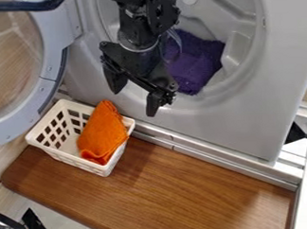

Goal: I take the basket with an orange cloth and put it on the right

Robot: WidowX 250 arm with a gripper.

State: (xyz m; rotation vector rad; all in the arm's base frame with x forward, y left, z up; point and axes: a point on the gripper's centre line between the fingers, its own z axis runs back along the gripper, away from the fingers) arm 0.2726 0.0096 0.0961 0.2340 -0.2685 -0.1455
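My gripper [135, 102] hangs above and slightly right of the basket, in front of the machine, its two fingers spread apart with nothing between them. The white plastic basket [56, 151] with square holes stands at the left end of the brown wooden board, beneath the round door. Inside it, the orange cloth [103, 132] leans against the right side, its upper end rising over the back rim.
A purple cloth [193, 63] lies in the opening of the grey machine [245, 118] behind the gripper. The round door [50, 82] stands open at left. The wooden board [184, 191] extends right, bordered by a white frame [304, 177].
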